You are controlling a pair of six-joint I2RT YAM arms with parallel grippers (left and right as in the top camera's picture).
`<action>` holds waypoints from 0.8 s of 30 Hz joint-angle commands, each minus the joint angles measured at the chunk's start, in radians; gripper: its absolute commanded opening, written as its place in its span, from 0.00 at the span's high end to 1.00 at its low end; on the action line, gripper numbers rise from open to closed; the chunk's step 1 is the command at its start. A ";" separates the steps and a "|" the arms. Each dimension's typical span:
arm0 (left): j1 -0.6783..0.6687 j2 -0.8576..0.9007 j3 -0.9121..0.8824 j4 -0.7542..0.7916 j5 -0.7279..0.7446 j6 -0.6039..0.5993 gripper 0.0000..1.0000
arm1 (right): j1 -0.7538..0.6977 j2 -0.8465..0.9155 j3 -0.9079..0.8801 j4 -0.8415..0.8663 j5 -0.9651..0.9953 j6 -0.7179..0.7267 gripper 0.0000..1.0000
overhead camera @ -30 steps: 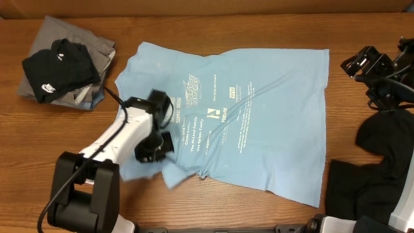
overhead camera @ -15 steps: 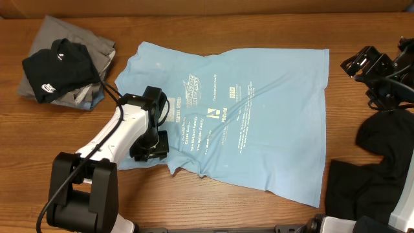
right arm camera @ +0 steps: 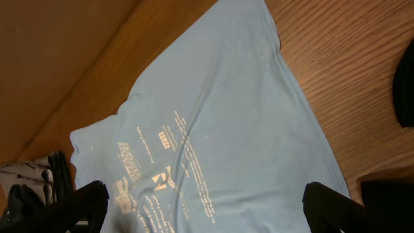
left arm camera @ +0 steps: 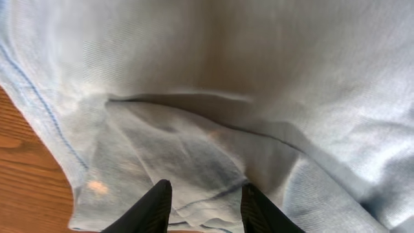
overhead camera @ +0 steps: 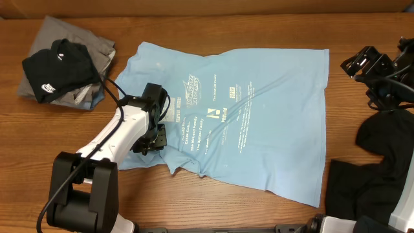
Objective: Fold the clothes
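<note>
The large light blue T-shirt [overhead camera: 259, 116] lies spread print-up on the middle of the wooden table [overhead camera: 213, 210]. My left gripper [overhead camera: 154, 134] hovers low over its left side, near the sleeve. In the left wrist view its fingers [left arm camera: 155, 208] stand apart over a rumpled fold of blue cloth [left arm camera: 207, 149], holding nothing. My right gripper [overhead camera: 370, 68] hangs wide open at the far right, off the shirt's edge. Its wrist view looks down on the printed shirt [right arm camera: 226, 129] from a distance. Black clothes [overhead camera: 381, 171] lie crumpled at the front right.
A pile at the back left holds a black Nike garment [overhead camera: 58, 68] on top of grey cloth [overhead camera: 71, 32]. Bare wood shows along the front edge and between the blue shirt and the black clothes. The left arm's base [overhead camera: 81, 194] stands at the front left.
The left gripper has opened and let go of the shirt's front-left corner, then moved a little toward the back. That corner now lies flatter. The right arm has not moved.
</note>
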 commanded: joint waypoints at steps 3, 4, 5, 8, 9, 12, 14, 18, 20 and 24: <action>-0.001 0.001 -0.057 0.004 0.027 0.000 0.65 | -0.002 0.001 0.000 0.001 0.003 -0.004 0.00; -0.001 0.001 -0.070 0.022 0.027 0.001 0.66 | -0.002 0.001 0.000 0.001 0.003 -0.004 0.00; -0.001 0.001 -0.077 0.037 0.027 0.001 0.67 | -0.002 0.001 0.000 0.002 0.003 -0.004 0.00; -0.001 0.001 -0.087 0.078 0.031 0.000 0.72 | -0.002 0.001 0.000 0.001 0.003 -0.004 0.00; -0.002 0.001 -0.087 0.094 0.035 -0.001 0.80 | -0.002 0.001 0.000 0.001 0.003 -0.004 0.00; 0.000 0.001 -0.085 0.092 0.035 -0.004 0.96 | -0.002 0.001 0.000 0.000 0.003 -0.004 0.00; 0.000 0.000 -0.072 0.060 0.034 -0.004 0.96 | -0.002 0.001 0.000 -0.002 0.003 -0.004 0.00; 0.000 -0.015 -0.009 -0.045 0.034 -0.014 0.96 | -0.002 0.001 0.000 -0.002 0.003 -0.004 0.00; 0.000 -0.028 0.032 -0.104 0.034 -0.019 0.96 | -0.002 0.001 0.000 -0.002 0.003 -0.004 0.00; 0.000 -0.045 0.074 -0.174 0.031 -0.018 0.87 | -0.002 0.001 0.000 -0.002 0.003 -0.004 0.00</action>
